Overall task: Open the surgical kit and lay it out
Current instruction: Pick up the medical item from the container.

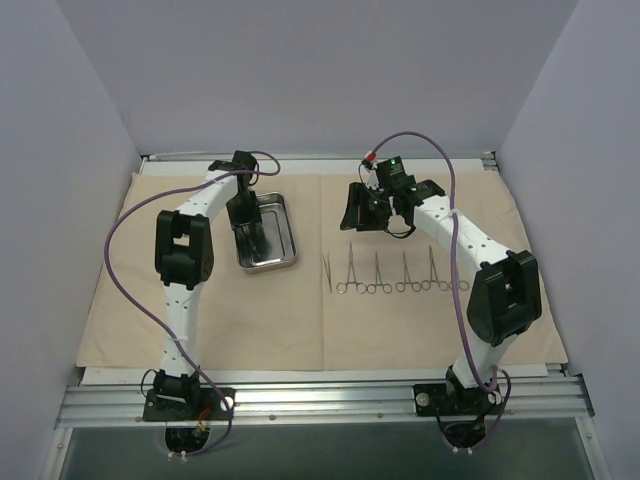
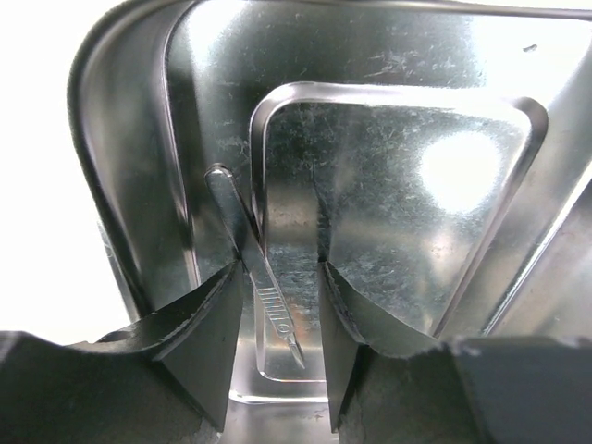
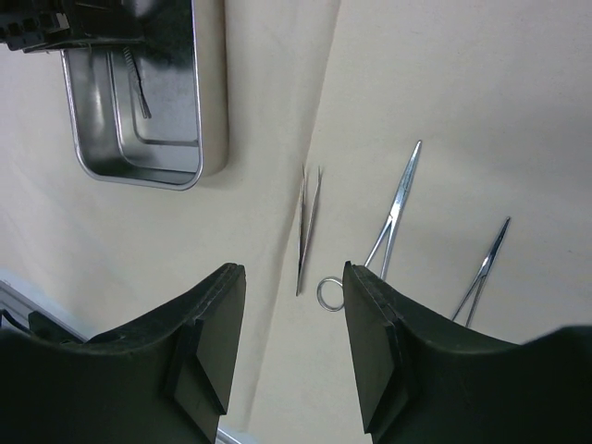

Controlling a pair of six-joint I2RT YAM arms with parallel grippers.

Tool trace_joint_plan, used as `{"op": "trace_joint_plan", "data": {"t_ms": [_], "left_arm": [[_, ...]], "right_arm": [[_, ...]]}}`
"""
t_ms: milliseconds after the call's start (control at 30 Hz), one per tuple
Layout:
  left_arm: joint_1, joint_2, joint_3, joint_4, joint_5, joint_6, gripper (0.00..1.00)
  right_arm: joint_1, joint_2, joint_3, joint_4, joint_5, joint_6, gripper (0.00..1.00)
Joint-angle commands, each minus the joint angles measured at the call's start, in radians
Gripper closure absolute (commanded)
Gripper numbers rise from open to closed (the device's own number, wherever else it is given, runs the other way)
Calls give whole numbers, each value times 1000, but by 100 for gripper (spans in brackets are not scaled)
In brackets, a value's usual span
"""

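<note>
Four forceps (image 1: 378, 272), one tweezers (image 1: 327, 272), one scalpel (image 2: 268, 291), one tray (image 1: 289, 236).

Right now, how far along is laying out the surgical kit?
Done: the cloth wrap lies open and flat; tweezers and a row of forceps sit lined up on it. In hand: the left pincer, open, straddles one thin instrument inside the steel tray. Remaining: probably moving it to the row. The right pincer hovers open, empty.

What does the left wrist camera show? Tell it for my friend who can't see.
A thin silver tool lies slanted inside a shiny steel tray, seen close up. The left gripper is open, its black fingers on either side of the tool.
</note>
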Motion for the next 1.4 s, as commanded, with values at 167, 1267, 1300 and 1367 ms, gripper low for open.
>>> {"op": "trace_joint_plan", "data": {"t_ms": [167, 1267, 1300, 1367], "left_arm": [[10, 5, -86, 42, -16, -12, 61], [43, -40, -128, 93, 7, 47, 98], [43, -57, -128, 91, 19, 47, 98], [40, -77, -125, 88, 30, 46, 98]], "right_arm": [[-20, -76, -21, 10, -16, -3, 54], [-37, -113, -61, 4, -21, -3, 53], [-38, -114, -63, 6, -22, -3, 53], [-38, -111, -63, 9, -24, -4, 53]]}}
